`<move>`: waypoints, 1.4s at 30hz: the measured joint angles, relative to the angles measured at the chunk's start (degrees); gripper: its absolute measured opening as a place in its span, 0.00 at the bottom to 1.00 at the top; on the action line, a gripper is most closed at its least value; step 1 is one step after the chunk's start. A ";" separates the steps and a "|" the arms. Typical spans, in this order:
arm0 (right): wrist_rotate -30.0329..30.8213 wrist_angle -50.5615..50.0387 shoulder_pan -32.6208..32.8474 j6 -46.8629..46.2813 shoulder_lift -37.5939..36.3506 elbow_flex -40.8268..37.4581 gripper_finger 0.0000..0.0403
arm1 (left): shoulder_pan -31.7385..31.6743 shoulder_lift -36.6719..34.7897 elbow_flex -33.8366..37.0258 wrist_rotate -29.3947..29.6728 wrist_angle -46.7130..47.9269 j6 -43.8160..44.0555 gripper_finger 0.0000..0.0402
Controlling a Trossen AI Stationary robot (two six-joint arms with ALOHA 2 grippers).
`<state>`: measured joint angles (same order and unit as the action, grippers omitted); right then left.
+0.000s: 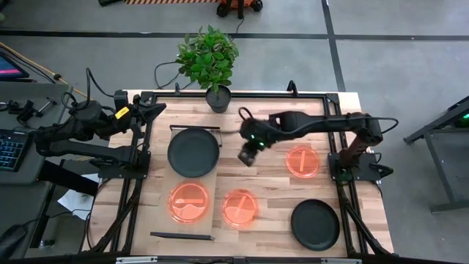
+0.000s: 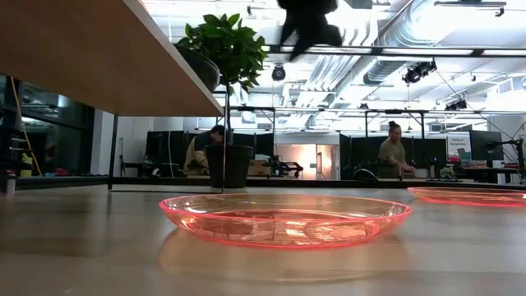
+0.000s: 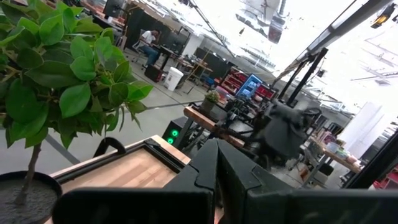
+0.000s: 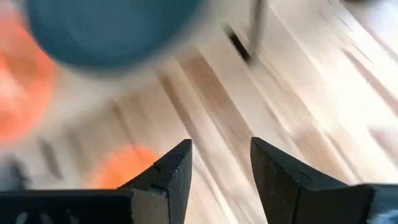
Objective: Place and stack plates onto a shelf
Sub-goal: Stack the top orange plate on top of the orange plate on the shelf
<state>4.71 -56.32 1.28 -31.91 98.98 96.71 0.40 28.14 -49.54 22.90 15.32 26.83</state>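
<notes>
The shelf (image 1: 157,192) is a pale wood board with black rails at its far and near ends, left of the table's centre. A dark plate (image 1: 193,152) and an orange plate (image 1: 189,202) lie flat on it. Another orange plate (image 1: 239,207) lies on the table beside the shelf, and it also shows in the low view (image 2: 283,218). A third orange plate (image 1: 303,161) and a second dark plate (image 1: 315,224) lie on the table to the right. My right gripper (image 1: 248,155) hangs open and empty above the table, just right of the shelf's dark plate. My left gripper (image 1: 150,111) is shut and empty at the far left.
A potted plant (image 1: 210,62) stands at the table's far edge behind the shelf. In the low view the shelf board (image 2: 82,49) stands raised on thin black legs. Black frame rails run along both sides of the table. People sit at desks in the room beyond.
</notes>
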 joint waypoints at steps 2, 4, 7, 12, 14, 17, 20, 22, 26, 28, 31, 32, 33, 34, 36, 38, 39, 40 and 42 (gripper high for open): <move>2.92 -6.42 1.82 -0.41 -0.58 -0.02 0.36 | 0.00 0.00 0.00 0.00 0.03 0.00 0.00; 4.76 -12.09 3.51 -1.44 -0.92 -0.07 0.36 | 0.02 -0.01 -0.01 0.01 0.03 0.00 0.00; 5.84 -14.55 5.70 -4.49 -3.00 -3.69 0.36 | 0.02 -0.01 0.00 0.00 0.03 0.00 0.00; 4.07 -8.13 7.88 -15.77 -13.51 -21.77 0.36 | 0.01 0.00 -0.01 0.00 0.01 0.00 0.00; 2.88 -3.90 8.39 -23.25 -19.02 -30.41 0.36 | 0.02 0.00 0.00 0.00 0.01 0.00 0.00; -0.22 5.17 9.58 -36.43 -26.76 -41.97 0.36 | 0.02 -0.01 0.00 0.01 -0.01 0.01 0.00; -1.97 14.51 11.98 -49.19 -32.55 -51.15 0.36 | 0.02 -0.02 0.00 0.02 -0.03 0.00 0.00; -1.94 15.17 14.13 -56.85 -34.98 -55.61 0.36 | 0.02 0.00 0.00 0.02 -0.03 0.02 0.00; -0.31 10.05 19.34 -71.72 -37.46 -61.12 0.36 | 0.00 -0.02 0.00 0.06 -0.06 0.03 0.00; 1.29 7.45 21.65 -77.81 -37.62 -62.45 0.36 | 0.02 0.00 0.00 0.35 -0.06 0.02 0.00; 6.38 3.29 23.27 -85.41 -37.20 -63.19 0.36 | 0.02 -0.02 0.00 0.54 -0.06 0.02 0.00; 8.49 2.14 23.27 -87.30 -37.01 -63.19 0.36 | 0.02 0.00 -0.02 0.69 -0.07 0.02 0.00; 10.40 1.39 23.03 -88.94 -36.81 -63.19 0.36 | 0.00 0.00 0.00 1.09 -0.06 0.00 0.00; 12.25 0.89 22.57 -89.82 -36.55 -63.19 0.36 | 0.02 -0.02 0.00 1.53 -0.07 0.00 0.00; 13.94 0.09 21.00 -90.17 -35.64 -63.19 0.35 | 0.00 -0.01 -0.02 1.88 -0.08 0.00 0.00; 14.33 0.03 18.91 -88.49 -34.36 -63.19 0.32 | 0.00 -0.01 0.00 1.90 -0.08 0.00 0.00; 14.35 0.03 17.81 -87.45 -33.38 -63.19 0.29 | 0.00 -0.02 0.00 1.88 -0.08 0.00 0.00; 14.32 0.05 16.69 -86.26 -32.43 -63.19 0.26 | 0.01 -0.01 0.00 1.86 -0.08 0.00 0.00; 14.36 0.76 14.54 -83.95 -30.24 -63.19 0.17 | 0.00 -0.01 0.00 1.86 -0.08 0.02 0.00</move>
<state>19.07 -55.55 15.82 -115.87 68.74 33.52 0.40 28.14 -49.54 24.75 15.25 26.85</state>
